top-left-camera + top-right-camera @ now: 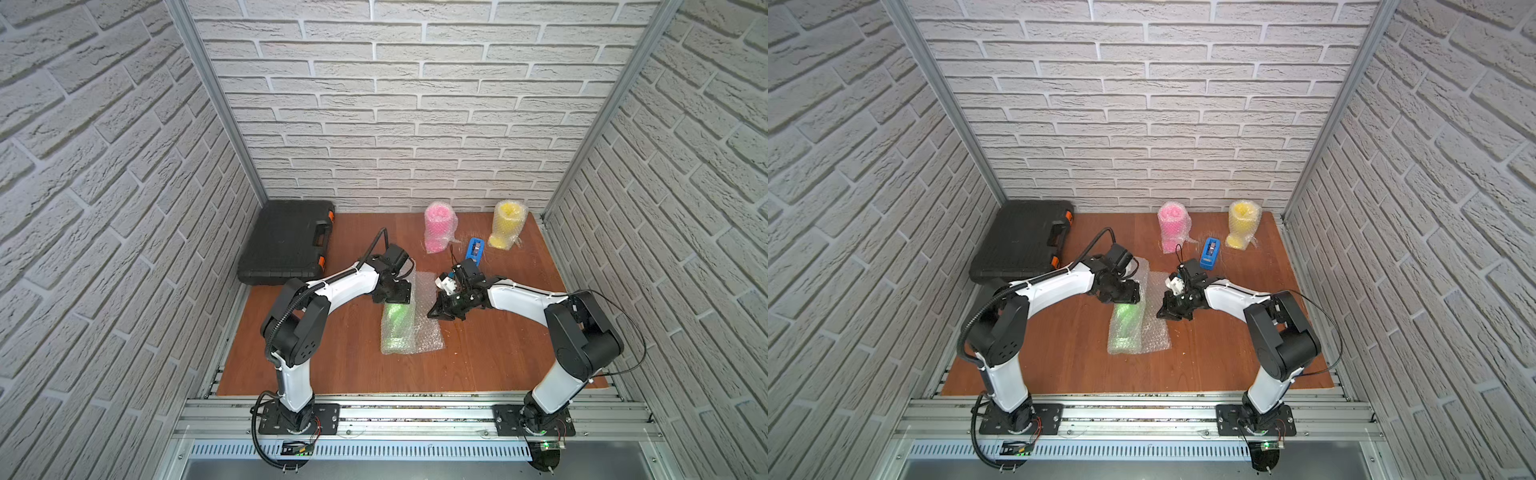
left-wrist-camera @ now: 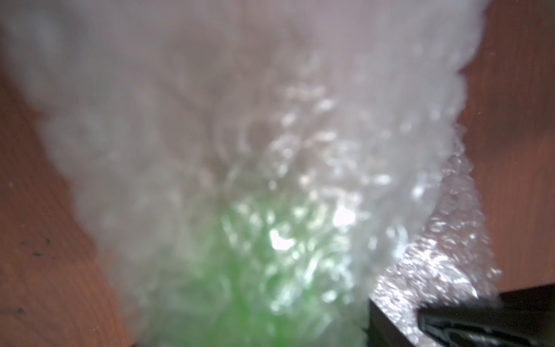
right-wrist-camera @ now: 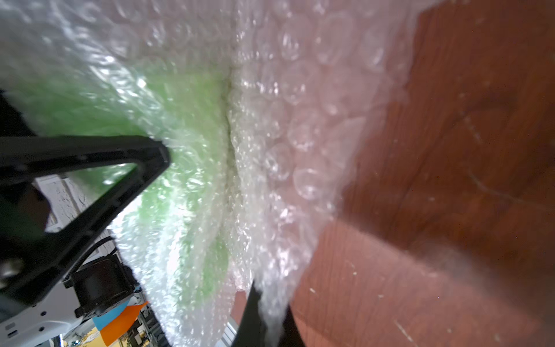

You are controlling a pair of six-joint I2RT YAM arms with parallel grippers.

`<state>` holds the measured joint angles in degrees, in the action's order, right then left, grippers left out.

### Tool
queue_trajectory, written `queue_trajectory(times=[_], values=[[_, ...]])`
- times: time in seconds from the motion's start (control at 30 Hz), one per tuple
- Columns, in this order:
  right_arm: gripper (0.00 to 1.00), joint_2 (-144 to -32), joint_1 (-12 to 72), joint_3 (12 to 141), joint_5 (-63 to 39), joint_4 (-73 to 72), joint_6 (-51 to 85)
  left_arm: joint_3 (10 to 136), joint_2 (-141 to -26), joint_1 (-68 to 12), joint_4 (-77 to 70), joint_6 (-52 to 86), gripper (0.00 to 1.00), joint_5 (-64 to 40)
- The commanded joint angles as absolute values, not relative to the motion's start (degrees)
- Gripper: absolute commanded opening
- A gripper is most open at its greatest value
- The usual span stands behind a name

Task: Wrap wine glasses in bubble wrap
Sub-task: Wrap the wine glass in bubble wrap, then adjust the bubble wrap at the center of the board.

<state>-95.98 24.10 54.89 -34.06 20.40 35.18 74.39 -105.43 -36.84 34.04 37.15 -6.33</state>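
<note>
Jaws wide, the left tool point(image 1: 395, 298) stands over the green goblet point(image 1: 397, 322) lying half-rolled on the surface point(image 1: 332, 353), probably pinning it; whether it grips, I cannot tell. The right tool point(image 1: 434, 314) is pinched tight on the flap of the bubble wrap point(image 1: 428, 334), likely to pull it over

The left claw point(image 1: 1121, 294) points down onto the far end of the green goblet point(image 1: 1124, 328), which lies rolled in bubble wrap point(image 1: 1156, 332) on the worktop point(image 1: 1225, 353); its jaws are hidden. The right claw point(image 1: 1162, 313), closed to a point, sits at the wrap's free edge opposite. Beyond the right claw stands a blue tape dispenser point(image 1: 1209, 252), with the wrapped pink goblet point(image 1: 1173, 226) and yellow goblet point(image 1: 1241, 226) farther back. A black case point(image 1: 1021, 241) lies beyond the left claw's outer side.
</note>
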Motion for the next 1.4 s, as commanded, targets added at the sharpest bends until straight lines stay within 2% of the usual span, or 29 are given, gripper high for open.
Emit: queue_trajectory(times=[0.0,0.27,0.37,0.53,0.7,0.77,0.9,1.03,1.17,1.37], values=[[0.03,-91.59,26.81,55.82,-30.38,24.39,38.39,71.48,-106.28,-35.43,37.90,37.89,0.66,-3.38],[0.04,-91.21,36.85,62.24,-23.11,24.62,46.58,70.06,-106.24,-34.96,35.76,39.15,0.64,-4.39],[0.18,-91.42,39.28,62.45,-21.20,23.51,49.56,69.50,-106.21,-34.67,35.00,39.73,0.64,-4.78],[0.35,-91.72,42.72,62.05,-19.40,22.59,52.39,68.54,-105.53,-34.14,34.08,41.16,0.64,-4.57],[0.46,-92.15,45.81,62.29,-16.72,23.05,53.39,67.51,-104.33,-33.32,32.80,43.86,0.64,-4.41],[0.47,-92.92,47.10,63.13,-14.53,24.77,53.27,67.13,-103.93,-33.22,32.33,44.83,0.64,-4.53],[0.45,-94.94,48.81,64.06,-10.72,27.22,52.73,66.52,-103.38,-33.13,32.17,46.65,0.65,-4.18],[0.22,-95.05,49.39,64.84,-8.52,28.78,51.78,65.67,-102.20,-32.85,31.76,48.57,0.67,-4.16],[0.03,-94.93,49.31,67.73,-6.55,34.09,46.42,64.75,-99.26,-32.36,31.73,49.74,0.78,-3.31],[0.03,-92.42,48.34,69.20,-7.82,38.48,31.86,64.31,-92.80,-30.56,33.02,50.03,0.98,-1.35]])
